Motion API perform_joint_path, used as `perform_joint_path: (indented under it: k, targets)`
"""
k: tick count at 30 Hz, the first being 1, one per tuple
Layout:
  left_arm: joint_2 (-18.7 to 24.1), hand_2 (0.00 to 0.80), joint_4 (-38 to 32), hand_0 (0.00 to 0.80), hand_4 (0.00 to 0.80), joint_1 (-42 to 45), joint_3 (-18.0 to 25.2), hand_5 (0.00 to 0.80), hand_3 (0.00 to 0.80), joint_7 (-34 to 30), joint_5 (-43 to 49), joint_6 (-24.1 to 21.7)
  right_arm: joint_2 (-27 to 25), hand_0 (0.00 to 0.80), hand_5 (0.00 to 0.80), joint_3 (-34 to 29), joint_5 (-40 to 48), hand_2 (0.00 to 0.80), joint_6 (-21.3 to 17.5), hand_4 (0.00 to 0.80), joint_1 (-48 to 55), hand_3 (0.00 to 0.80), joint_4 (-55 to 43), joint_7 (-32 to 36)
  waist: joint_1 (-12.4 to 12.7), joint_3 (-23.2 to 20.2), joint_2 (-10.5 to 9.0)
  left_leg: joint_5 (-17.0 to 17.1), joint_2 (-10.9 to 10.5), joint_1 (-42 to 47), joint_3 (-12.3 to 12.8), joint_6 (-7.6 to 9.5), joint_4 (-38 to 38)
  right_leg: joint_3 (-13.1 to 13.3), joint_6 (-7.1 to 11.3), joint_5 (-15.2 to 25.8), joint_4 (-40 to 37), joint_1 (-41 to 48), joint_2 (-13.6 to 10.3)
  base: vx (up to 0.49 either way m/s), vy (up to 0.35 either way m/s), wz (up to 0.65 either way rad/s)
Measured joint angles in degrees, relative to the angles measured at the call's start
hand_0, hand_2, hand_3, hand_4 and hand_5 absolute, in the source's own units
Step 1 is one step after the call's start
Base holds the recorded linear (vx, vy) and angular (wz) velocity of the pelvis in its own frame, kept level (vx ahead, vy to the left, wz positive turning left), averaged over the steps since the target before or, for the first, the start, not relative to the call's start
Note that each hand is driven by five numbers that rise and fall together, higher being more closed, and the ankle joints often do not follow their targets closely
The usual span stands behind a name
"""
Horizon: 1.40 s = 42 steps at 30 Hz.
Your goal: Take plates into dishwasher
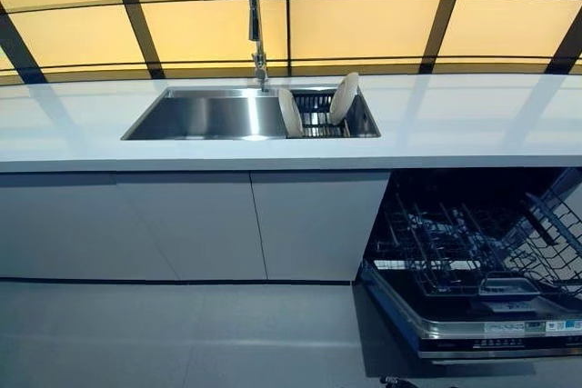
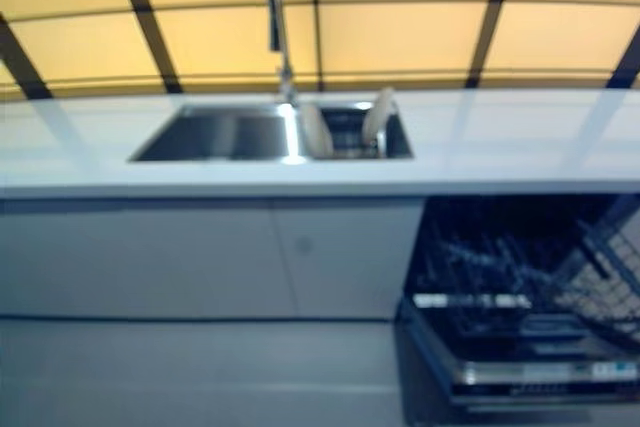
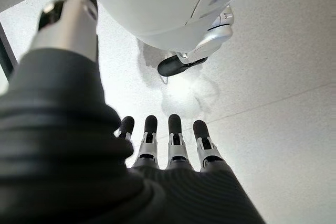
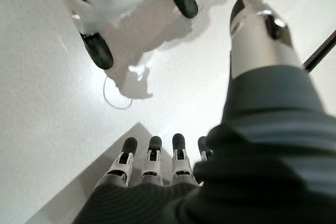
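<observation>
Where cabinet fronts end, dishwasher (image 1: 482, 261) gapes.

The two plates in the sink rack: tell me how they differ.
The left plate stands at the rack's left edge, beside the open basin, and tilts left; the right plate stands further back and tilts right. The left plate shows mostly its rim, the right plate more of its round face. Both are white, on edge, and untouched by either hand.

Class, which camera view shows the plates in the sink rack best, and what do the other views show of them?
The left eye view: both plates stand upright and crisp in the sink's rack. The right eye view shows the same plates only blurred. Both wrist views show just floor beyond each hand, no plates.
</observation>
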Motion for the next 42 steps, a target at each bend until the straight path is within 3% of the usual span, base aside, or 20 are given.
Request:
perform_joint_path:
  k: [4,8,10,14,19,26,32,36,38,40,42]
  targets:
    - [0.02,0.000,-0.11,0.000,0.000,-0.07,0.01,0.000,0.000,-0.04,0.94,0.76,-0.33,0.000,0.000,0.08,0.02,0.000,-0.64,0.000,-0.44,0.000,-2.18,2.96,0.16,0.02,-0.10,0.15,0.00,0.52,0.02,-0.27,-0.40,-0.33,0.11,0.04,-0.02,0.49,0.00,0.023,-0.032,0.05]
    - [0.34,0.000,-1.39,0.000,0.000,-0.34,-0.09,0.000,0.000,-0.61,1.08,2.28,-4.30,0.000,0.000,3.58,3.15,0.000,0.21,0.000,-0.78,0.000,-13.72,10.99,0.99,0.13,-0.30,0.39,-0.01,0.52,0.01,-0.65,-0.41,-0.41,0.27,0.16,-0.01,0.54,-0.01,0.001,-0.041,0.02]
    - [0.99,0.000,-2.01,0.000,0.000,-0.26,-0.10,0.000,0.000,-0.88,1.18,2.62,-6.30,0.000,0.000,4.31,6.16,0.000,0.99,0.000,-2.16,0.000,-18.29,15.25,1.39,0.43,-0.81,0.49,-0.03,0.72,0.02,-0.81,-0.41,-0.73,0.25,0.19,-0.02,0.94,0.00,0.000,-0.030,0.11]
    - [3.03,0.000,-2.45,0.000,0.000,0.55,-0.18,0.000,0.000,-1.51,1.95,3.59,-15.25,0.000,0.000,5.79,15.47,0.000,4.12,0.000,-8.68,0.000,-34.14,26.36,1.57,0.88,-1.98,1.18,-0.05,1.17,0.13,-1.95,-1.38,-1.37,0.33,0.25,-0.01,1.41,0.02,-0.004,-0.008,0.11]
    - [3.72,0.000,-2.34,0.000,0.000,1.19,-0.18,0.000,0.000,-1.35,2.57,3.11,-18.22,0.000,0.000,5.49,25.53,0.000,6.70,0.000,-18.51,0.000,-43.78,30.13,2.86,1.23,-3.02,1.57,-0.20,1.61,0.19,-2.57,-2.18,-1.24,0.59,0.42,0.00,1.41,-0.17,0.000,0.000,0.00]
    - [3.96,0.000,-2.33,0.000,0.000,2.31,-0.17,0.000,0.000,-1.26,2.99,2.19,-18.46,0.000,0.000,2.37,37.32,0.000,10.54,0.000,-31.60,0.000,-46.19,29.66,4.79,1.21,-3.41,1.57,-0.22,1.72,0.21,-2.58,-2.33,-1.25,0.56,0.44,0.03,1.43,-0.17,0.009,-0.008,0.00]
    - [5.06,0.000,-3.35,0.000,0.000,2.49,-0.14,0.000,0.000,-1.57,5.20,2.19,-19.64,0.000,0.000,-4.74,45.57,0.000,10.95,0.000,-37.54,0.000,-41.78,23.19,6.20,2.06,-4.36,1.57,-0.23,2.62,0.01,-2.57,-2.44,-1.47,0.53,0.33,0.05,2.44,-0.17,0.066,-0.042,0.02]
    - [5.87,0.000,-3.33,0.000,0.000,2.26,-0.07,0.000,0.000,-1.50,5.51,2.31,-20.43,0.000,0.000,-5.18,46.86,0.000,11.46,0.000,-40.73,0.000,-37.91,19.27,6.23,2.23,-4.55,1.56,-0.30,2.60,-0.23,-2.57,-1.74,-1.81,0.74,0.11,0.04,2.96,-0.25,0.050,-0.012,0.06]
    - [6.20,0.000,-3.23,0.000,0.000,0.45,1.53,0.000,0.000,-1.28,5.53,2.20,-20.90,0.000,0.000,-5.77,47.76,0.000,11.41,0.000,-42.15,0.000,-35.60,17.40,6.48,4.46,-5.75,1.01,-0.96,-0.41,-0.27,-3.03,5.52,-1.69,-0.30,-2.35,3.54,2.08,-1.12,0.061,0.027,0.13]
    - [6.95,0.000,-4.07,0.000,0.000,-2.28,2.18,0.000,0.000,-1.08,5.52,2.27,-22.50,0.000,0.000,-7.67,47.80,0.000,11.46,0.000,-42.71,0.000,-35.26,15.17,7.90,7.95,-7.02,1.40,-1.53,-8.32,0.01,-3.32,21.77,-0.41,-1.82,-4.83,9.05,0.22,-2.55,0.201,0.144,0.08]
    - [7.13,0.000,-5.59,0.000,0.000,-1.90,2.02,0.000,0.000,-1.09,5.50,2.25,-22.97,0.000,0.000,-9.64,47.77,0.000,11.29,0.000,-42.62,0.000,-35.37,13.43,8.16,8.29,-6.54,1.09,-1.47,-12.60,0.53,-2.66,24.88,-0.58,-2.18,-5.00,9.08,0.59,-2.46,0.400,0.194,0.17]
